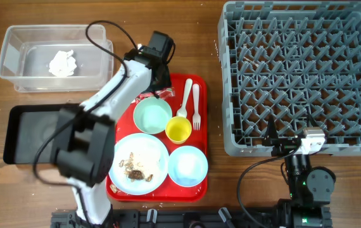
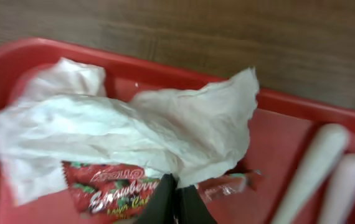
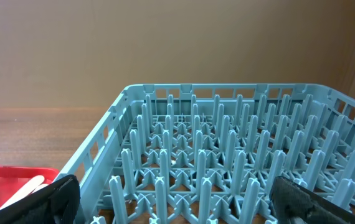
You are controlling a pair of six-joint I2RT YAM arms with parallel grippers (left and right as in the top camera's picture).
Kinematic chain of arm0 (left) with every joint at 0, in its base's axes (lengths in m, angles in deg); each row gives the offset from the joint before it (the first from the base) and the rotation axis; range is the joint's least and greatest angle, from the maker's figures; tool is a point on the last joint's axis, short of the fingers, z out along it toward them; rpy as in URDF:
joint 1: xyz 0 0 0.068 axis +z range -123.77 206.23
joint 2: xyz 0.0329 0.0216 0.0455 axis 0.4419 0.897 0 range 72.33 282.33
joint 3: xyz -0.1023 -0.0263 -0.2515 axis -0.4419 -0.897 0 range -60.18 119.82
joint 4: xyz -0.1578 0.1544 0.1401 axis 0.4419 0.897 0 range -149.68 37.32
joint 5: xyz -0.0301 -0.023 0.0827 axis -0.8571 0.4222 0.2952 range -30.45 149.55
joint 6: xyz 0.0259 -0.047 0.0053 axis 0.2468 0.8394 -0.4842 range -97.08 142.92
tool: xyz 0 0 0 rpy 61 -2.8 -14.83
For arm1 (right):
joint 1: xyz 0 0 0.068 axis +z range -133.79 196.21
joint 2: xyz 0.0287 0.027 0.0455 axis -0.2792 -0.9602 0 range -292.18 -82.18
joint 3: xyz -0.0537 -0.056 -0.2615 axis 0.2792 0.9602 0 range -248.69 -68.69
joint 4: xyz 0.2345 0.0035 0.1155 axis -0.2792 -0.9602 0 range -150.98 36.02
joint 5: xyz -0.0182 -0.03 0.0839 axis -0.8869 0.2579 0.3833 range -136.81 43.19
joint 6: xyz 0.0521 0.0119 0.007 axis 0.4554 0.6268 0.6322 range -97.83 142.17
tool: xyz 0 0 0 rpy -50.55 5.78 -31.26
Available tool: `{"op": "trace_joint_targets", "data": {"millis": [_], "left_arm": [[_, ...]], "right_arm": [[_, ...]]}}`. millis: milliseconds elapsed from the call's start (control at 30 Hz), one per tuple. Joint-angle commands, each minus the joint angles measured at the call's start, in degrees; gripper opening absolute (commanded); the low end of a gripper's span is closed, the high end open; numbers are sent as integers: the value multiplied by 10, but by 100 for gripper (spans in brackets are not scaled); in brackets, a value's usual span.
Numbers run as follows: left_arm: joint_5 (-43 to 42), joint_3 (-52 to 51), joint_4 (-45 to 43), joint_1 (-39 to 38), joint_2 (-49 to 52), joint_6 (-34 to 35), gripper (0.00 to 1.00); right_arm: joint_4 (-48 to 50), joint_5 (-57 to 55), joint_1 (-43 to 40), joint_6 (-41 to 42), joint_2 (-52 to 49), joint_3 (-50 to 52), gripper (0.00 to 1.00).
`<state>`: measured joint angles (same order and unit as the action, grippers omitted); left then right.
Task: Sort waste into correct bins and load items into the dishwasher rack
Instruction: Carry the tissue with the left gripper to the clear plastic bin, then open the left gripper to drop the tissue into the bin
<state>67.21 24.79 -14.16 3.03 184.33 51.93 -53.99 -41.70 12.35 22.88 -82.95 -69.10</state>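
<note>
"One crumpled napkin [image 2: 134, 134], by the far rim of the red tray [image 2: 277, 143], lying over a strawberry wrapper [image 2: 112, 193]. How will it handle?"

"It's almost weightless and soft, and it gives under any squeeze. It can't break, but thin paper may tear or slip out if only a corner is caught."

"And the left claw [image 2: 175, 198]?"

"Its jaws are pressed together with the napkin's lower edge pinched between them. A fold deeper in the bulk would be a surer hold, I think. The wrapper touches the paper from below and might drag along."

"Where should it go?"

"Probably the clear tub [image 1: 16, 38], well off to the side, where a white wad [image 1: 63, 63] lies."

"The right claw [image 3: 177, 202]?"

"Spread wide, holding nothing, at the near edge of the rack [image 3: 227, 155]."
</note>
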Motion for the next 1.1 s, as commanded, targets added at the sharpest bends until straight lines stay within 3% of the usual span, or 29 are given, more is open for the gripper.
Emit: {"op": "trace_joint_targets", "data": {"millis": [0,167,300,367,633,767,800,833,867,900,933,1067], "left_arm": [[11,7,0,-2,-118,14,4],[35,7,-1,-1,-183,15,4],[137,7,-10,7,-213,15,4],[149,7,-19,23,-218,14,4],[170,7,-120,170,-203,15,4],[138,7,-163,246,-168,14,5],[111,7,-165,261,-158,14,9],[81,7,-161,274,-149,14,20],[63,7,-157,281,-144,14,45],[36,7,-150,289,-137,14,88],[15,7,-145,293,-133,14,100],[-34,7,-141,289,-128,-12,100]], "right_arm": [[2,-3,-2,-7,5,1,100],[2,-3,-2,-7,5,1,100],[2,-3,-2,-7,5,1,100],[2,-3,-2,-7,5,1,100],[2,-3,-2,-7,5,1,100],[2,-3,-2,-7,5,1,100],[2,-3,-2,-7,5,1,100],[2,-3,-2,-7,5,1,100],[2,-3,-2,-7,5,1,100],[2,-3,-2,-7,5,1,100],[2,-3,-2,-7,5,1,100],[2,-3,-2,-7,5,1,100]]}}
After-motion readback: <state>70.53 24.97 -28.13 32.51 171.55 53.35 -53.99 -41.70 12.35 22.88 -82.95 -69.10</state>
